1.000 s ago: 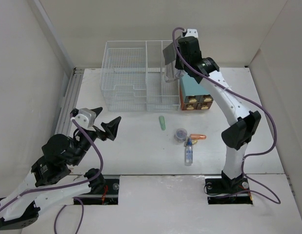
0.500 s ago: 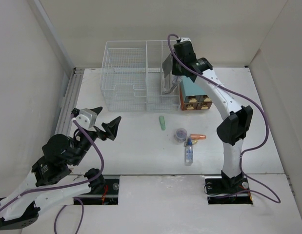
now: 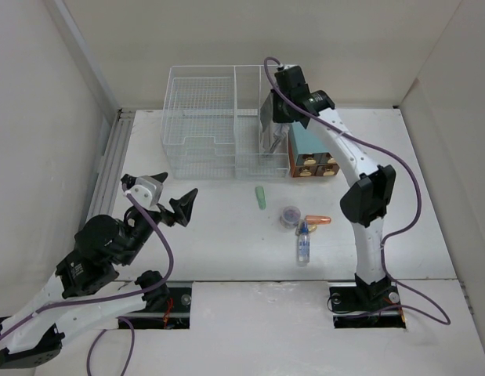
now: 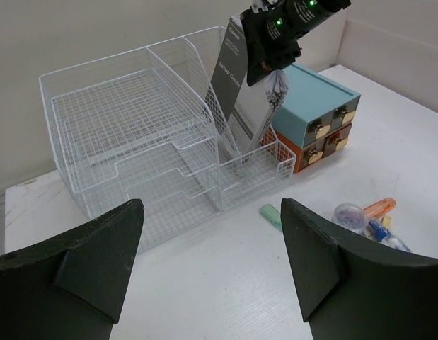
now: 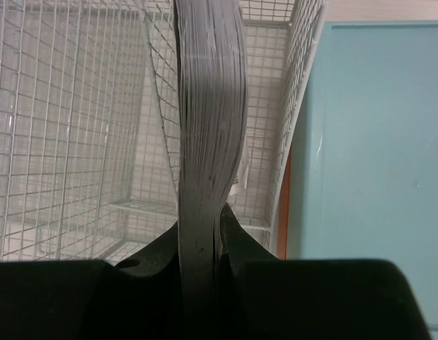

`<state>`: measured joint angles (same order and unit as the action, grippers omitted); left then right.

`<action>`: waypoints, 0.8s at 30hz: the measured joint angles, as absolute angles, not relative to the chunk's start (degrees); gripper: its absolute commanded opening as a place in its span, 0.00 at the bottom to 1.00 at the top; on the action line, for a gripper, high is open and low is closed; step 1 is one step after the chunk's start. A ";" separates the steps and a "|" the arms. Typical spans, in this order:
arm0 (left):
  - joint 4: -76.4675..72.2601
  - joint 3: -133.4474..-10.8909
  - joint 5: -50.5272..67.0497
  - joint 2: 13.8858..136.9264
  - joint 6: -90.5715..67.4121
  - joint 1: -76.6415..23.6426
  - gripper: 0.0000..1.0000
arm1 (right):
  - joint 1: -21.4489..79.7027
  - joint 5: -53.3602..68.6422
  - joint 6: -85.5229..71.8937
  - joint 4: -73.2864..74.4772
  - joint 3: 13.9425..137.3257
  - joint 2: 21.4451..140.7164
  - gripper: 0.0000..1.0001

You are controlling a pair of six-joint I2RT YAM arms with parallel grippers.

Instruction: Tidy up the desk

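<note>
- The desk (image 3: 218, 235) is the white top that spans the whole work area. The rack, the box and the loose items all sit on it.
- A white wire rack (image 3: 203, 117) stands at the far side. It has stacked trays on its left and upright slots on its right.
- A teal box (image 3: 306, 143) with small wooden drawers stands just beside the rack's right end.
- The right gripper (image 3: 280, 116) reaches over the rack's right slots, beside the box.
- Its fingers (image 5: 162, 248) are clamped on the edge of a gray notebook (image 5: 208, 106), with the pages pressed between them.
- The notebook hangs tilted, its lower end down inside a right-hand slot of the rack. I cannot tell whether it touches the slot's bottom.
- The left gripper (image 3: 170, 193) hovers over the desk's left part, well apart from the rack. Its fingers are spread wide and hold nothing.
- A green stick (image 3: 260, 197) lies on the desk near the front of the rack.
- Toward the right arm's base, three items lie close together: a small round jar (image 3: 290, 215), an orange marker (image 3: 318, 220) and a little blue bottle (image 3: 303, 244).
- The marker is just right of the jar, and the bottle lies just in front of the jar.
</note>
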<state>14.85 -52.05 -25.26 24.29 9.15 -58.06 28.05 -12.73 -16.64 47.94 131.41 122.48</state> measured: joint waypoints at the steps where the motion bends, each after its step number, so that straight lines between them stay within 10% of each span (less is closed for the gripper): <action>1: 14.83 -52.05 -25.23 24.32 9.17 -58.06 0.75 | 27.88 -12.34 -16.58 48.10 131.66 122.56 0.12; 5: 14.76 -51.96 -25.23 24.34 9.19 -58.06 0.75 | 27.05 -9.58 -15.79 47.90 133.64 123.15 0.60; 9: 14.72 -51.70 -25.23 24.64 9.19 -58.06 0.75 | 26.85 -7.35 -13.98 45.71 136.00 123.15 0.78; 18: 14.83 -51.05 -25.39 24.51 9.19 -58.06 0.75 | 27.40 -6.09 -8.43 40.49 137.40 122.78 0.82; 21: 14.74 -51.00 -25.19 24.27 9.08 -58.06 0.73 | 28.40 -8.56 -3.79 35.31 129.73 118.37 0.57; 23: 13.41 -50.06 -24.40 23.99 8.21 -58.06 0.65 | 30.00 -11.90 1.39 31.03 120.84 112.64 0.00; 24: 12.38 -49.25 -23.86 23.94 7.49 -58.06 0.50 | 30.92 -13.67 4.03 27.49 114.58 108.55 0.00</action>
